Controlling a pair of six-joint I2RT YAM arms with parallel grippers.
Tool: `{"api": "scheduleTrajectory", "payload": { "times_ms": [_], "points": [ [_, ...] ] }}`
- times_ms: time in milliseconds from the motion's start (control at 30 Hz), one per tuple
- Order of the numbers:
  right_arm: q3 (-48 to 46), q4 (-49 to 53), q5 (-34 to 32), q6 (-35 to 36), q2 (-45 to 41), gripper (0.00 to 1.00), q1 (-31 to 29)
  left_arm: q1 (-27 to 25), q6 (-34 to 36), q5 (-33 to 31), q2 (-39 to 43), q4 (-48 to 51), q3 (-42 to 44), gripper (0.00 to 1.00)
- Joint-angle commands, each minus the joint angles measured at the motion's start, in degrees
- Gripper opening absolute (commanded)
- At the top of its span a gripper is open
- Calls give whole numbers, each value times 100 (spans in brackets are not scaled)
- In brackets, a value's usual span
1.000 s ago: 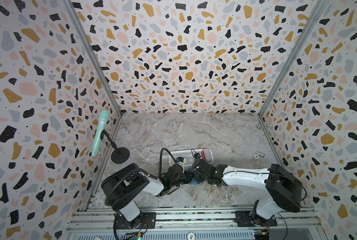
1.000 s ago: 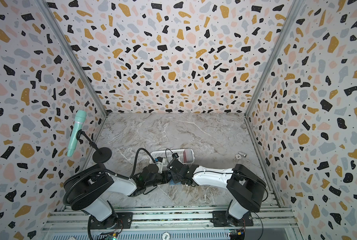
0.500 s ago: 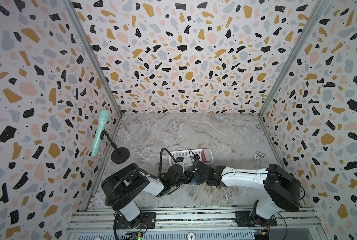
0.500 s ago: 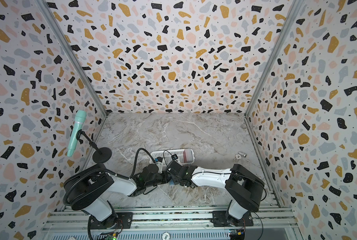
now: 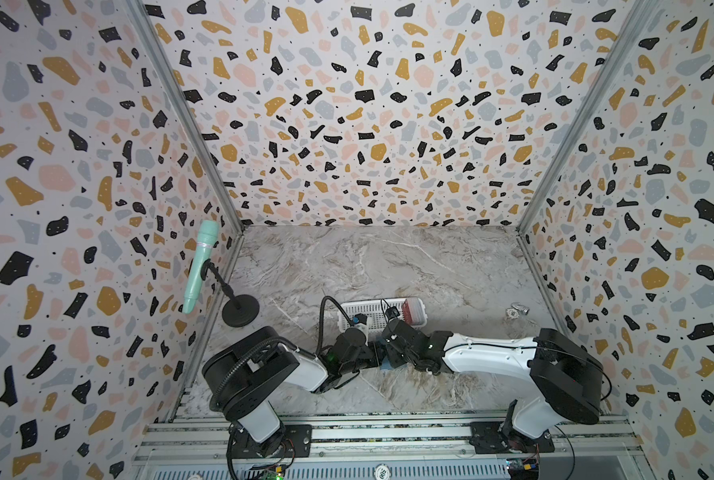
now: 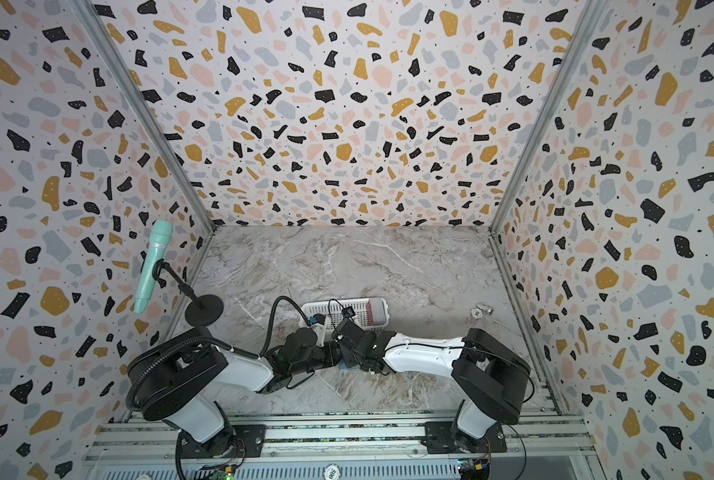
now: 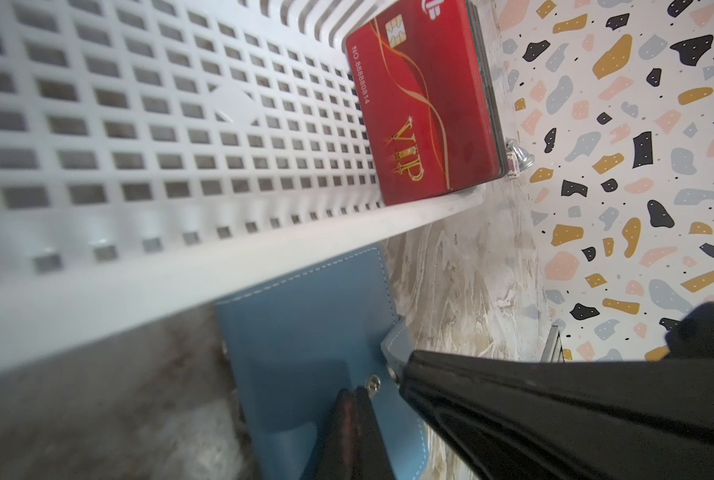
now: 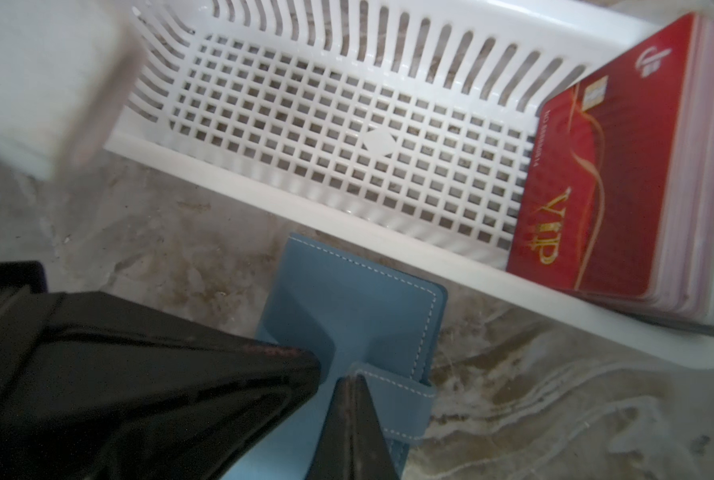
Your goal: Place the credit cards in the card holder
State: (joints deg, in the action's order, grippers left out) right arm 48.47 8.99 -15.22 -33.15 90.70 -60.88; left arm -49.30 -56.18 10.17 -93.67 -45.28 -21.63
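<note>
Down at lower centre of both wrist views: card holder (image 8: 367, 307), blue-grey, leather-like, pale stitching round the edge, folded and flat on the marble tabletop (image 8: 160, 249), just beside the white basket (image 8: 263, 174). Left gripper (image 7: 353, 395) closed narrow, tip on the cover. Right gripper (image 8: 351, 380) closed narrow too, tip at the snap tab (image 8: 405, 399); unclear whether pinching it. Credit cards (image 8: 596, 187) at right of frame, red, gold "VIP" lettering, chip on the front one, stacked on edge inside the basket's end.
</note>
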Motion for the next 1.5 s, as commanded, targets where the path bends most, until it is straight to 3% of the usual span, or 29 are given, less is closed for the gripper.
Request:
{"api": "scheduleTrajectory", "payload": {
  "times_ms": [0, 667, 1467],
  "points": [
    [-15, -103, 114, 1, -82, 1, -26, -71, 11, 84, -134, 82, 106, 0],
    [-212, -197, 282, -78, 141, 0, -20, -78, -121, 11, -74, 31, 187, 0],
    [-1053, -746, 711, -584, -232, 0, 15, -74, -490, -172, -133, -176, 344, 0]
  ]
}}
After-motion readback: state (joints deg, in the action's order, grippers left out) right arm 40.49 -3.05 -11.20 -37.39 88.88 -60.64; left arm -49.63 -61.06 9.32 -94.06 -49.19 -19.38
